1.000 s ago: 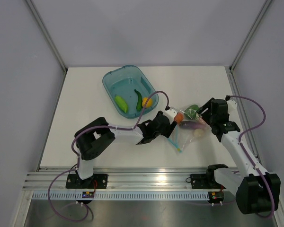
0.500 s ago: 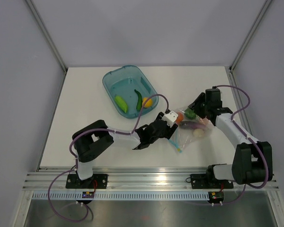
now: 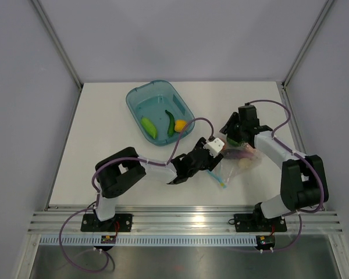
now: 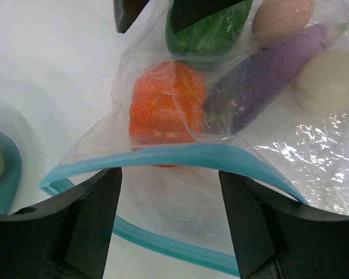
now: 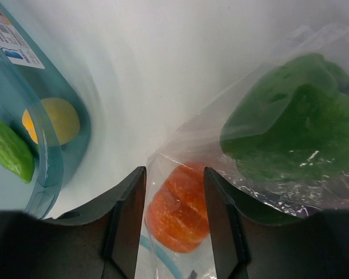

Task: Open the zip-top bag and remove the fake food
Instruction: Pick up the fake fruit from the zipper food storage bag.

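Bright, even overhead light fills the top view, where we see the white table (image 3: 104, 116) close to blown out and only faint, soft shadows beneath the arms. In the left wrist view we catch small white glints on the crinkled film of the zip-top bag (image 4: 314, 145), while the dark fingers (image 4: 87, 221) along the bottom edge sit soft and out of focus. In the right wrist view the teal tub (image 5: 75, 145) blurs at the left edge.
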